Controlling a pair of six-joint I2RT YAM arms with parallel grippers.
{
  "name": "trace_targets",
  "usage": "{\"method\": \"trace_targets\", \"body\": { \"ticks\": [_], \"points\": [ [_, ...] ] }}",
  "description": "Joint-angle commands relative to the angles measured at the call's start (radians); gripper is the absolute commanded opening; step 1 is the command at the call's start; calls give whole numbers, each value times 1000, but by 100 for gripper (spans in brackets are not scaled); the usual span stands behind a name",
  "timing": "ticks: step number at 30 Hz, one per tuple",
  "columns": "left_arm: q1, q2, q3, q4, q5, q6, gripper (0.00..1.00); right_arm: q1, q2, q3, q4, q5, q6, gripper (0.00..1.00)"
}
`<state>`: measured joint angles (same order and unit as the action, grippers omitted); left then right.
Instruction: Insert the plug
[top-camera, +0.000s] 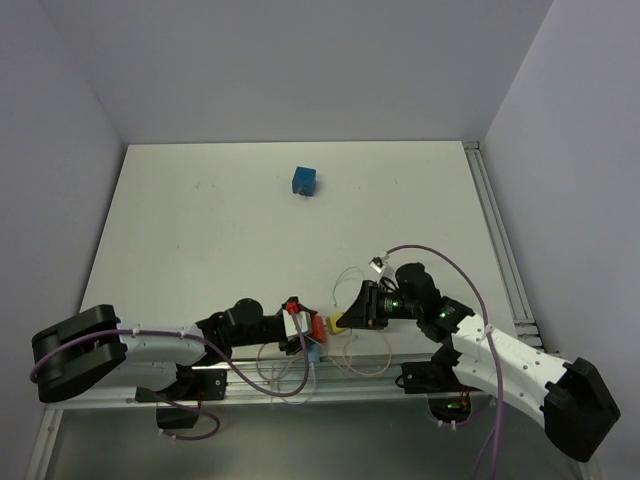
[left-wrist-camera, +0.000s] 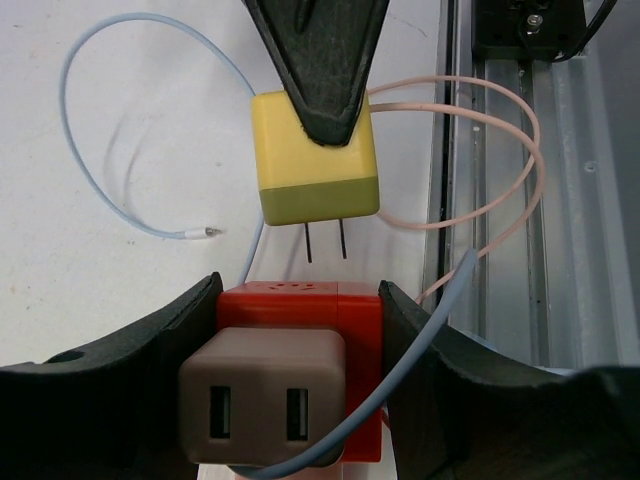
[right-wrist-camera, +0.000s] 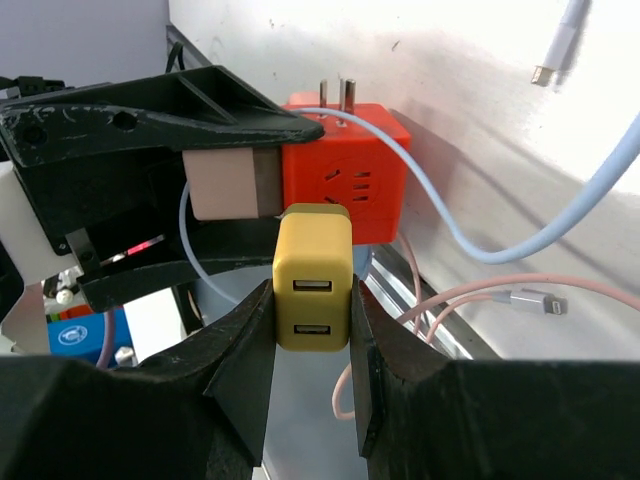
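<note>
**Plug lined up, not yet seated**

The right gripper (right-wrist-camera: 312, 300) is clamped on the yellow plug (left-wrist-camera: 300, 190). The left gripper (left-wrist-camera: 300, 300) grips the red socket cube (right-wrist-camera: 350, 180) (a brown adapter (left-wrist-camera: 262, 395) fills another of its faces). Grasping and rough alignment look done; the push home is left. The prongs (left-wrist-camera: 326, 240) point straight at the cube, with their tips just short of it. The plug's long axis runs along the prongs, toward the left gripper.
</note>
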<state>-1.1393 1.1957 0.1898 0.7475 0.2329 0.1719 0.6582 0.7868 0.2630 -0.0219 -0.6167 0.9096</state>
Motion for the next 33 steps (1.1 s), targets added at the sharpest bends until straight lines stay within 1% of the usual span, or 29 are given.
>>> {"method": "trace_targets", "body": {
  "ticks": [1, 6, 13, 15, 16, 20, 25, 28, 33],
  "points": [
    [-8, -11, 13, 106, 8, 18, 0, -15, -17, 4, 54, 15, -5, 0],
    [-8, -34, -7, 133, 3, 18, 0, -31, 3, -10, 76, 18, -3, 0],
    [-11, -100, -38, 161, 3, 6, 0, -32, 22, -51, 180, 17, 37, 0],
    [-11, -96, -35, 155, 6, 15, 0, -32, 52, -65, 209, 14, 46, 0],
    [-11, -88, -35, 159, 8, 15, 0, -32, 64, -73, 255, 11, 51, 0],
    [-11, -55, -42, 188, 6, 20, 0, -32, 112, -116, 344, 17, 60, 0],
    [-13, 5, -61, 276, 11, 8, 0, -31, 138, -140, 430, 11, 69, 0],
    [-16, 12, -64, 293, 5, 5, 0, -32, 129, -149, 462, 0, 77, 0],
    [-19, -10, -64, 312, 0, -3, 0, -32, 88, -159, 462, 3, 78, 0]
  ]
}}
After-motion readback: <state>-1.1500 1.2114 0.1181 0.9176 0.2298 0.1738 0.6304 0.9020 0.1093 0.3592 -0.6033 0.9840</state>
